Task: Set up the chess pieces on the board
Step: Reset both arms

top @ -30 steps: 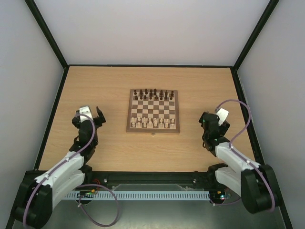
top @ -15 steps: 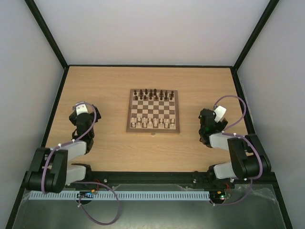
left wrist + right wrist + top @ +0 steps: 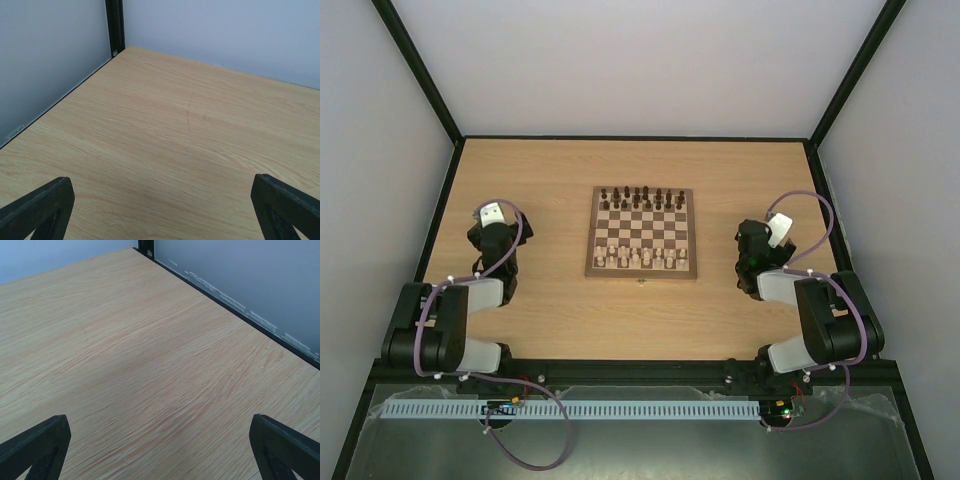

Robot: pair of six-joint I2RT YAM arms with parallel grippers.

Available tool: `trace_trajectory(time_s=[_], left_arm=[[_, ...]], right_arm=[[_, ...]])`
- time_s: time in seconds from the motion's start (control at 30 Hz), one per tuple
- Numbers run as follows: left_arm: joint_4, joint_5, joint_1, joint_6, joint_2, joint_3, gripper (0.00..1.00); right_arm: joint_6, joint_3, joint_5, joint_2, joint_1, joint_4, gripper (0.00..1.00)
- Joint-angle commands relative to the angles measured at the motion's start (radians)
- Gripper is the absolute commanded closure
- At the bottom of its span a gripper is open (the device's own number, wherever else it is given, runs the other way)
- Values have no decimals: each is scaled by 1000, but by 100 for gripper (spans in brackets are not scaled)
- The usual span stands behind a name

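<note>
I see my left gripper (image 3: 160, 207) spread wide, empty, above the table (image 3: 550, 310); the board (image 3: 641, 274) sits well to its right. My right gripper (image 3: 159, 445) gapes empty too, the board to its left, pale chess pieces (image 3: 638, 257) lining its near rows.

The chess pieces (image 3: 640, 258) on the board (image 3: 642, 232), central on the table (image 3: 570, 170).
</note>
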Motion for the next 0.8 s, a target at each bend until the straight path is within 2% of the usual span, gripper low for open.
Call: trace_trajectory(time_s=[0.0, 0.27, 0.33, 0.43, 0.57, 0.63, 0.77], left_arm=[[26, 6, 17, -13, 14, 26, 0], [85, -83, 18, 7, 34, 23, 0], [176, -107, 19, 8, 54, -7, 0], [133, -105, 18, 9, 85, 30, 0], [150, -114, 20, 0, 71, 9, 0], [171, -97, 18, 10, 67, -2, 0], [198, -16, 18, 54, 69, -12, 1]], right_arm=[[-10, 7, 13, 4, -2, 46, 1], [-14, -1, 1, -1, -3, 55, 1], [-13, 5, 6, 4, -3, 49, 1], [-24, 5, 39, 8, -3, 59, 1], [-116, -68, 52, -14, -5, 237, 1], [-145, -98, 1, -3, -22, 322, 1], [-158, -92, -36, 16, -32, 339, 1]])
